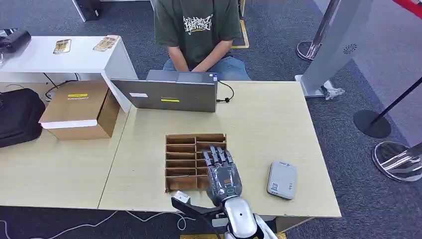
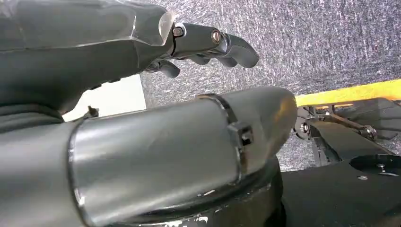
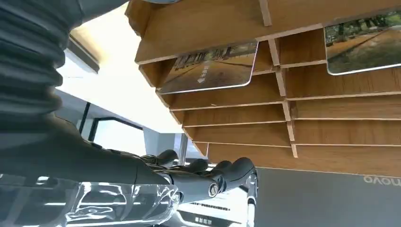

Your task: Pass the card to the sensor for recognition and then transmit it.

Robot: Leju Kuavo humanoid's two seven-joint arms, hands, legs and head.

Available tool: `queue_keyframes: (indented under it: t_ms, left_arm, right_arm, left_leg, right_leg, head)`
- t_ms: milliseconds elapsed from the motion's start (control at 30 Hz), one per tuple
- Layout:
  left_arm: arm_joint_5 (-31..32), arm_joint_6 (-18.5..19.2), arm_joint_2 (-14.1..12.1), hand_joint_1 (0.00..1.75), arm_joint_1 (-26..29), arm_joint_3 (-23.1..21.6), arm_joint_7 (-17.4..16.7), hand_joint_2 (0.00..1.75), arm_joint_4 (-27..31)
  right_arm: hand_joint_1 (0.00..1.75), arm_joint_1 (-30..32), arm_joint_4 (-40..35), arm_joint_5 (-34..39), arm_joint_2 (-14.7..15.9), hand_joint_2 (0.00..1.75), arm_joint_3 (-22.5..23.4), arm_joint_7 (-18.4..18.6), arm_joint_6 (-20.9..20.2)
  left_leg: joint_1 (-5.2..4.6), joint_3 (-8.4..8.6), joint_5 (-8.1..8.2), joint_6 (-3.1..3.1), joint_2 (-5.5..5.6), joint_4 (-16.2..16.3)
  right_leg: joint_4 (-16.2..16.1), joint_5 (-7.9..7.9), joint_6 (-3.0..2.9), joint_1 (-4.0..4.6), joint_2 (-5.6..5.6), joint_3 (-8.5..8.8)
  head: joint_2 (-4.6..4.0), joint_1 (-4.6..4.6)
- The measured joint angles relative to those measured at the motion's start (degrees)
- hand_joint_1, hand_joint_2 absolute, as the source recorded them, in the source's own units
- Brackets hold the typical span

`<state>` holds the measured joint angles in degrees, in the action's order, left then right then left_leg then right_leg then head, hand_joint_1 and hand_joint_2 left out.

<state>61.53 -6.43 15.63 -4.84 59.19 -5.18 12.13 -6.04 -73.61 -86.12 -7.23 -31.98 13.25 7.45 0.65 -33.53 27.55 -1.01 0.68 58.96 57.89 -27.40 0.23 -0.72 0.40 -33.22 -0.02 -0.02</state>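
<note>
A wooden card rack (image 1: 181, 162) with two columns of slots lies on the light wooden table (image 1: 263, 124) near its front edge. My right hand (image 1: 222, 172) hovers over the rack's right column, fingers stretched forward and apart, holding nothing. In the right wrist view the hand (image 3: 198, 177) is empty, and two picture cards (image 3: 208, 68) (image 3: 364, 45) sit in the rack's near slots (image 3: 283, 127). The grey card sensor (image 1: 282, 179) lies flat on the table to the right of my hand. My left hand (image 2: 142, 47) hangs over grey carpet with loosely bent fingers, empty.
A grey laptop (image 1: 166, 94) stands at the table's far side with a seated person (image 1: 196, 30) behind it. A cardboard box (image 1: 79, 109) and a black bag (image 1: 17, 117) sit on the left table. Stanchion bases (image 1: 370, 122) stand on the carpet at right.
</note>
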Motion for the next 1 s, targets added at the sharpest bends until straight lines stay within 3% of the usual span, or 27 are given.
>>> queue_keyframes:
  t_ms: [433,467,500,533,800,833,1000]
  left_arm:
    - [-0.02,-0.07,0.02,0.0,0.0,0.0,0.02,0.0,0.0]
    - [-0.02,-0.07,0.02,0.0,0.0,0.0,0.02,0.0,0.0]
    - [-0.02,-0.07,0.04,0.0,0.0,0.0,0.02,0.0,0.0]
    - [-0.02,-0.07,0.04,0.0,0.0,0.0,0.02,0.0,0.0]
    - [0.0,-0.07,0.04,0.0,0.0,0.0,0.04,0.0,0.0]
    - [0.0,-0.07,0.04,0.0,0.0,0.0,0.04,0.0,0.0]
    - [0.11,-0.07,0.04,0.0,0.0,0.0,0.04,0.0,0.0]
  right_arm:
    - [0.03,0.06,-0.04,0.0,-0.04,1.75,0.17,0.04,-0.17]
    - [0.24,0.06,-0.07,0.0,-0.04,1.75,0.17,0.04,-0.17]
    - [1.08,0.06,-0.07,0.0,-0.04,1.75,0.17,0.04,-0.17]
    - [1.75,0.06,-0.07,0.0,-0.04,1.75,0.17,0.07,-0.17]
    - [1.71,0.07,-0.07,0.0,-0.04,1.75,0.2,0.07,-0.15]
    - [1.57,0.07,-0.07,0.0,-0.04,1.75,0.2,0.07,-0.15]
    - [1.54,0.08,-0.09,0.0,-0.04,1.75,0.22,0.11,-0.07]
  left_leg:
    - [0.0,0.0,0.0,0.0,0.0,0.0]
    - [0.0,0.0,0.0,0.0,0.0,0.0]
    - [0.0,0.0,0.0,0.0,0.0,0.0]
    - [0.0,0.0,0.0,0.0,0.0,0.0]
    - [0.0,0.0,0.0,0.0,0.0,0.0]
    - [0.0,0.0,0.0,0.0,0.0,0.0]
    - [0.0,0.0,0.0,0.0,0.0,0.0]
  right_leg:
    - [0.0,0.0,0.0,0.0,0.0,0.0]
    - [0.0,0.0,0.0,0.0,0.0,0.0]
    - [0.0,0.0,0.0,0.0,0.0,0.0]
    - [0.0,0.0,0.0,0.0,0.0,0.0]
    - [0.0,0.0,0.0,0.0,0.0,0.0]
    - [0.0,0.0,0.0,0.0,0.0,0.0]
    - [0.0,0.0,0.0,0.0,0.0,0.0]
  head:
    - [0.02,-0.02]
    - [0.0,0.0]
    - [0.0,0.0]
    - [0.0,0.0]
    - [0.02,0.0]
    - [0.02,0.0]
    - [0.02,0.0]
